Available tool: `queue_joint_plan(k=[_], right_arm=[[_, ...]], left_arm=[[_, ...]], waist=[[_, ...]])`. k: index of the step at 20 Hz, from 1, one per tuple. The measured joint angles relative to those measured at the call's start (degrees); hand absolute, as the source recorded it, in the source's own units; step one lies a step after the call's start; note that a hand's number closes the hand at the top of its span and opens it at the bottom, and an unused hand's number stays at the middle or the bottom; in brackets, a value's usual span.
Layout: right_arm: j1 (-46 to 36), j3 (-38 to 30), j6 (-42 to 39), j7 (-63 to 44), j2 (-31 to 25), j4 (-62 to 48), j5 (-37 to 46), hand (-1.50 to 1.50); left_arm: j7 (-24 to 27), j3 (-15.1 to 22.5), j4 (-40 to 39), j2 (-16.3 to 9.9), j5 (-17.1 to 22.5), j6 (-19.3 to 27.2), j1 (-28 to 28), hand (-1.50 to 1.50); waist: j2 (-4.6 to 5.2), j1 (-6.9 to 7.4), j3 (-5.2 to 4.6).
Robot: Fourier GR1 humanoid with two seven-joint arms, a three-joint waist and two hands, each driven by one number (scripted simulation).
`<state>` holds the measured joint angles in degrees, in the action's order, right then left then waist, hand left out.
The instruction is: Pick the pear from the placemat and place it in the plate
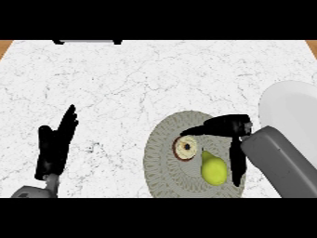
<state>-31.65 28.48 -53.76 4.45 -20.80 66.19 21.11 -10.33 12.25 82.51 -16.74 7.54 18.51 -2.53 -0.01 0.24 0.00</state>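
A yellow-green pear (214, 169) lies on the round grey woven placemat (164, 160) at the lower middle of the head view. Beside it on the mat sits a brown round thing with a pale centre (185, 148). My right hand (228, 126) hovers over the mat's right part, fingers spread; some point left above the pear and some hang down along the pear's right side. They are not curled round the pear. The white plate (298, 118) lies at the right edge, partly hidden by my right forearm. My left hand (54, 144) rests open at the lower left, fingers up.
The white marbled counter (120, 83) stretches across the view, with wooden strips at its far left and right corners. A dark object (87, 42) shows at the top edge.
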Motion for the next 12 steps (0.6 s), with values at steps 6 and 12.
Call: queue_joint_plan(k=[6, 12], right_arm=[[0.3, -1.5, 0.3, 2.5, 1.4, -2.1, 3.9, -1.50], [0.6, -1.2, 1.3, 4.0, 2.4, -2.9, 7.4, 1.50]], left_arm=[[-1.8, -1.3, 1.5, 1.5, -2.0, -0.9, -0.2, 0.00], [0.5, -2.6, -1.3, 3.2, -3.0, -2.3, -0.3, 0.00]], waist=[[-0.12, 0.11, -0.02], [-0.70, -0.06, -0.42]])
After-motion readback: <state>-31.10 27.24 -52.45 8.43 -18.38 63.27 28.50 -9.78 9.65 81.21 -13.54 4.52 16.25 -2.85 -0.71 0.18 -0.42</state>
